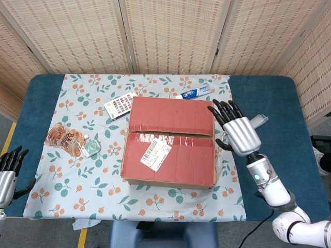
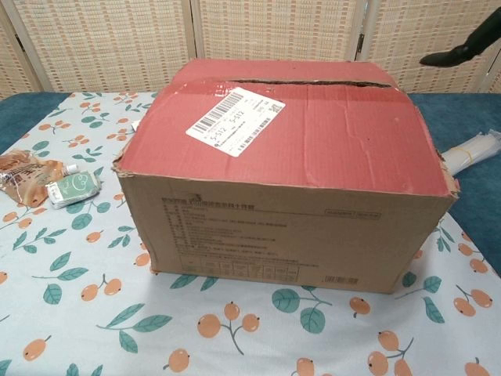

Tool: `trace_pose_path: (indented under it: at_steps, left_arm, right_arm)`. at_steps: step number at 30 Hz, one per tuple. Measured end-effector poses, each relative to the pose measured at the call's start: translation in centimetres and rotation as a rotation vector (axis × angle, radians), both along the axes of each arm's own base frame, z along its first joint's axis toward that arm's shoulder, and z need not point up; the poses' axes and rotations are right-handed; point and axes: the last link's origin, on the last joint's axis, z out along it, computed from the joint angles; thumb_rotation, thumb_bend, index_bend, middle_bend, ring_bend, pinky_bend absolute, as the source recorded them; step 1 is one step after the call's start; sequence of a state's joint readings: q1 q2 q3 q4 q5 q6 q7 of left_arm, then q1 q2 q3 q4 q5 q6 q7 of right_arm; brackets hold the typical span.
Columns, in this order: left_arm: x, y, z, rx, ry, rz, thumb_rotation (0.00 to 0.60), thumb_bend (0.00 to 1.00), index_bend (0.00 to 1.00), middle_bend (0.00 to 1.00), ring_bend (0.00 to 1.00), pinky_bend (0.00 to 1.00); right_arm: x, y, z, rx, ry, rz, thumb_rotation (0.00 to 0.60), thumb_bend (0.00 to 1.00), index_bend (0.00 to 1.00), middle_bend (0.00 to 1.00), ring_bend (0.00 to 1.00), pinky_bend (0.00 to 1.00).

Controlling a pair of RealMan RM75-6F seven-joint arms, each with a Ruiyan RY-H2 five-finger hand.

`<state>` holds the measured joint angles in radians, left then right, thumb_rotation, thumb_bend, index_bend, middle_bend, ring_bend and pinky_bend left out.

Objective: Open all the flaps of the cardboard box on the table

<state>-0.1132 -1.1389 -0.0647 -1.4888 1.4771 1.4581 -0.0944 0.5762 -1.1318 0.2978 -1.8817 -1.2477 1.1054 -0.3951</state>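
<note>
A cardboard box (image 1: 169,140) with a red top stands in the middle of the table, both top flaps lying flat and closed along a seam. A white barcode label (image 1: 155,154) is stuck on the near flap. The chest view shows the box (image 2: 290,196) close up, with its brown front wall. My right hand (image 1: 237,130) hovers just off the box's right side, fingers spread and holding nothing; only a dark fingertip (image 2: 458,55) shows in the chest view. My left hand (image 1: 8,173) hangs at the table's left edge, far from the box, fingers apart and empty.
A floral cloth (image 1: 93,191) covers the blue table. A toothpaste tube (image 1: 194,93) and a card of small items (image 1: 120,105) lie behind the box. A snack bag (image 1: 64,139) and a small green pouch (image 1: 91,149) lie to its left. Wicker screens stand behind.
</note>
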Motion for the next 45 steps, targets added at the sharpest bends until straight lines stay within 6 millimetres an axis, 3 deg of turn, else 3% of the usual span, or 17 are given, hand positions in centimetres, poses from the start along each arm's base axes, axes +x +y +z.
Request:
trace_pose_path:
  at_steps: [7,15,29,35,45]
  left_arm:
    - [-0.1,-0.2,0.5,0.012,-0.019,0.003,0.600,0.41,0.00,0.00,0.00,0.00]
    - [-0.3,-0.5,1.0,0.019,-0.044,0.011,0.600,0.41,0.00,0.00,0.00,0.00]
    - [-0.7,-0.6,1.6,0.028,-0.067,0.017,0.600,0.41,0.00,0.00,0.00,0.00]
    - [-1.0,-0.6,1.8,0.033,-0.074,0.027,0.600,0.41,0.00,0.00,0.00,0.00]
    - [-1.9,-0.2,1.8,0.037,-0.087,0.063,0.600,0.41,0.00,0.00,0.00,0.00]
  right_arm:
    - [1.1,-0.9,-2.5,0.045,0.014,0.001,0.600,0.30,0.00,0.00,0.00,0.00]
    - [1.0,-1.5,-3.9,0.058,0.038,-0.019,0.600,0.30,0.00,0.00,0.00,0.00]
    - [2.2,-5.3,-6.1,0.053,0.048,-0.034,0.600,0.30,0.00,0.00,0.00,0.00]
    - [3.7,-6.6,-5.5,0.025,0.011,-0.022,0.600,0.30,0.00,0.00,0.00,0.00]
    - [5.8,-8.8,-1.6,-0.051,-0.040,-0.024,0.600,0.30,0.00,0.00,0.00,0.00]
